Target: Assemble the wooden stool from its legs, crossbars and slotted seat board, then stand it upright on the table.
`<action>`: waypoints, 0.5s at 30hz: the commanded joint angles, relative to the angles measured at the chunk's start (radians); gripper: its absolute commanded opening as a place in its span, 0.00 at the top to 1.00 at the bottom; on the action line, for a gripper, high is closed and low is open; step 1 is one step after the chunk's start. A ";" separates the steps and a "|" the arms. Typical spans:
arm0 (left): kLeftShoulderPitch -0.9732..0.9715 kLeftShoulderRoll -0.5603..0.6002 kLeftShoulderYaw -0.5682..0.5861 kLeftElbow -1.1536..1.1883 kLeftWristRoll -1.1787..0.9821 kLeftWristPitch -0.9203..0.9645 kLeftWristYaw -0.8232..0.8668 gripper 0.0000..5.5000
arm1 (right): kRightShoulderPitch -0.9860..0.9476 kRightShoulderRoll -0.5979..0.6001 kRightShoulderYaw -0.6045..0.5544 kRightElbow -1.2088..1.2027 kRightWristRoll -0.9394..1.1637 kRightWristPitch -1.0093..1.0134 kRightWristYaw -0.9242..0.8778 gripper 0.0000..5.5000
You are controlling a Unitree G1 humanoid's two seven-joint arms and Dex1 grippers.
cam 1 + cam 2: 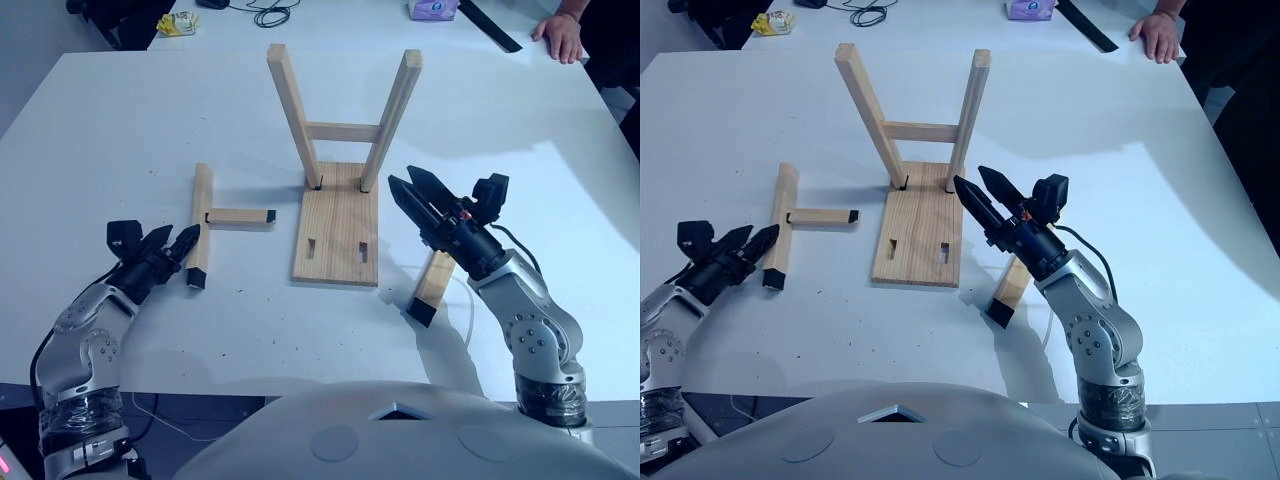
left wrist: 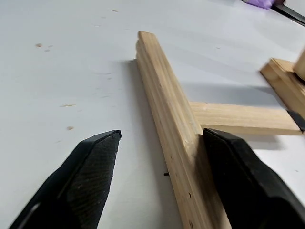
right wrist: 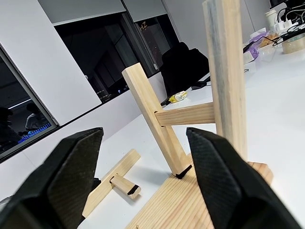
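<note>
Fingers [image 2: 88, 174] spread, we reach for the loose leg [image 1: 201, 215] at 9 o'clock of the seat board [image 1: 338, 235] with our left gripper [image 1: 180, 236], apparently to clamp it; our right gripper [image 1: 402, 178] hovers open-fingered at 3 o'clock.

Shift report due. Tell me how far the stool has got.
Done: two legs joined by a crossbar stand at the board's far end. In hand: nothing gripped; left jaws open at a loose leg bearing a second crossbar; right jaws open by the standing legs. Left: that leg, the fourth leg, near slots, then righting it.
</note>
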 commanded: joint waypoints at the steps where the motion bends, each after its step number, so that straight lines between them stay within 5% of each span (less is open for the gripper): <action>1: 0.074 -0.044 0.022 0.120 0.011 0.099 0.078 0.42 | -0.014 -0.010 -0.005 0.008 0.009 0.014 0.005 0.41; 15: 0.082 -0.062 0.089 0.231 -0.030 0.130 0.185 0.42 | -0.013 -0.008 -0.006 -0.002 0.016 0.024 0.000 0.41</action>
